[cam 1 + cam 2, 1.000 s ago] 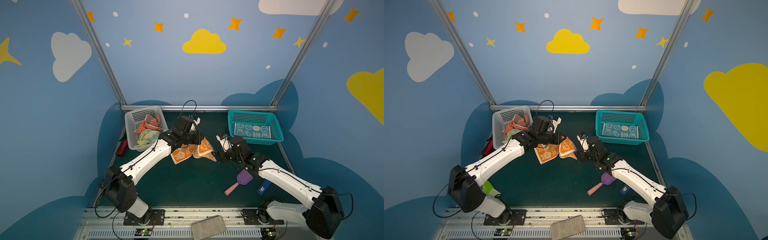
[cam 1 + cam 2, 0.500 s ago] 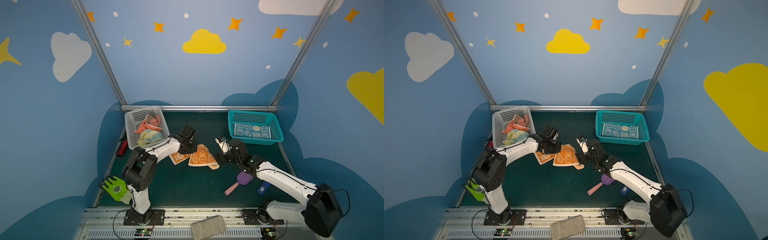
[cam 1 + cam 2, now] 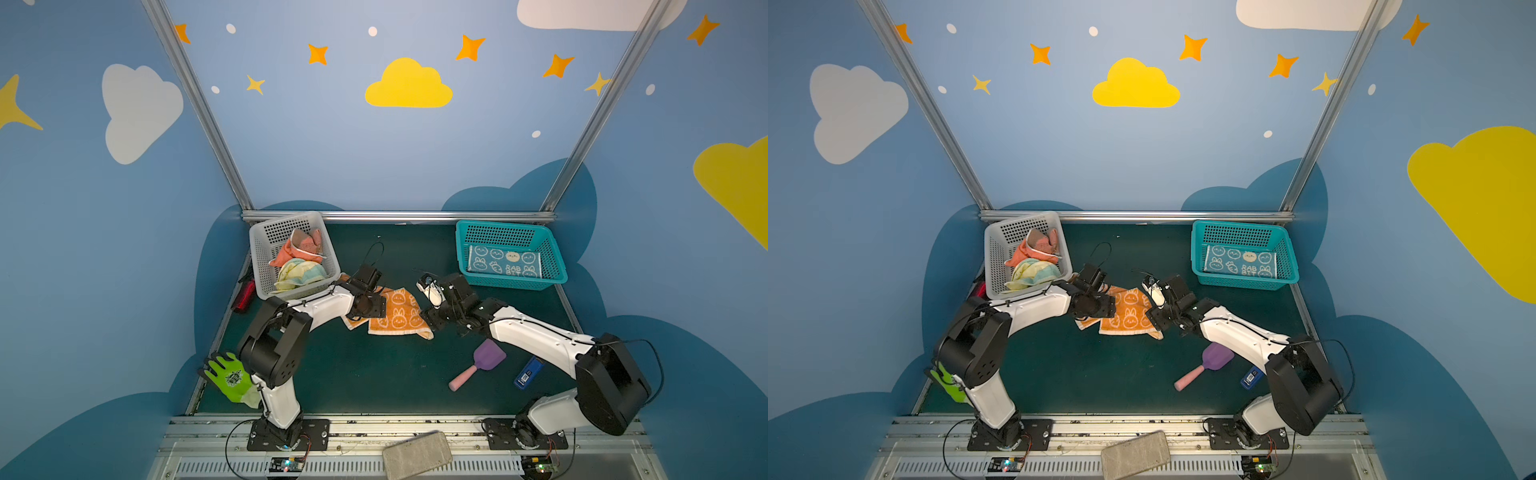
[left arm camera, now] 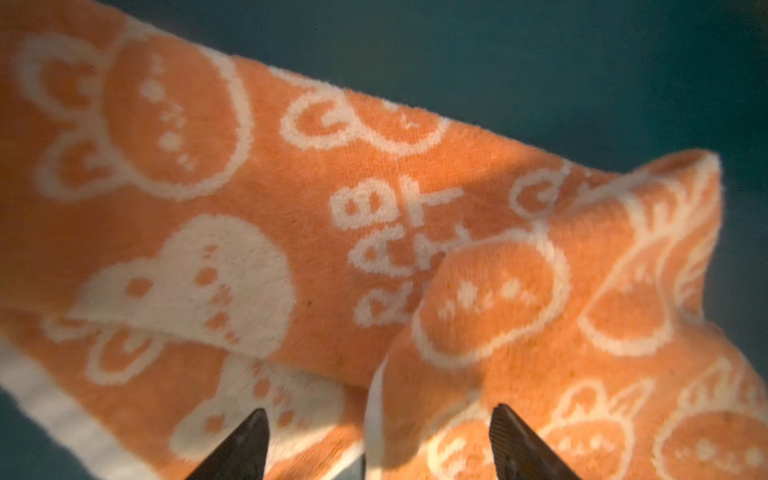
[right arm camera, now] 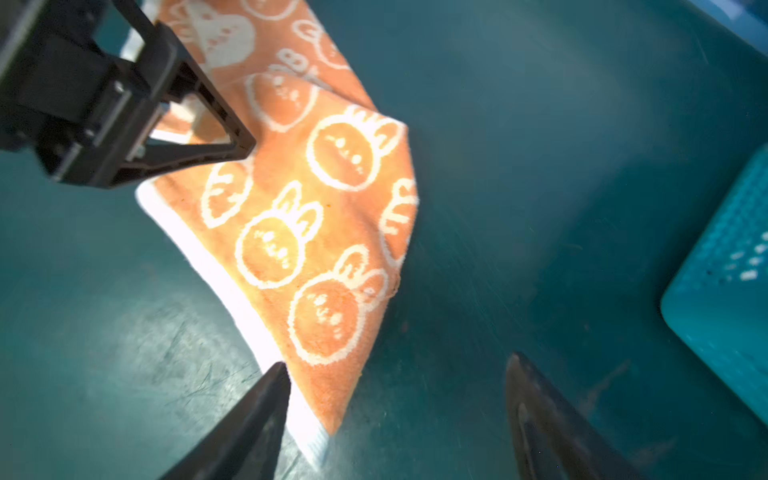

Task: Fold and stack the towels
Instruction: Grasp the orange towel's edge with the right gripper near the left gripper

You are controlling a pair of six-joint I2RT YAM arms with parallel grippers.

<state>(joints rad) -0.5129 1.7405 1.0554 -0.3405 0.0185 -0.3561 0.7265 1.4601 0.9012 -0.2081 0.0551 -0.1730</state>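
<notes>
Orange towel (image 3: 400,316) lies partly folded on the surface (image 3: 374,374). I see the left pincer (image 4: 379,411) apart over it, and the right pincer (image 5: 399,361) apart at its corner.

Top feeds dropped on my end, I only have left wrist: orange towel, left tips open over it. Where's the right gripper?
Observer: The right gripper is open, low beside the orange towel's corner on the right arm's side, not clamping it.
Operator: Anything stacked?
Observer: A folded blue rabbit towel lies flat in the teal basket.
Operator: What remains?
Observer: A salmon towel and a striped towel, both crumpled, sit in the grey basket.
</notes>
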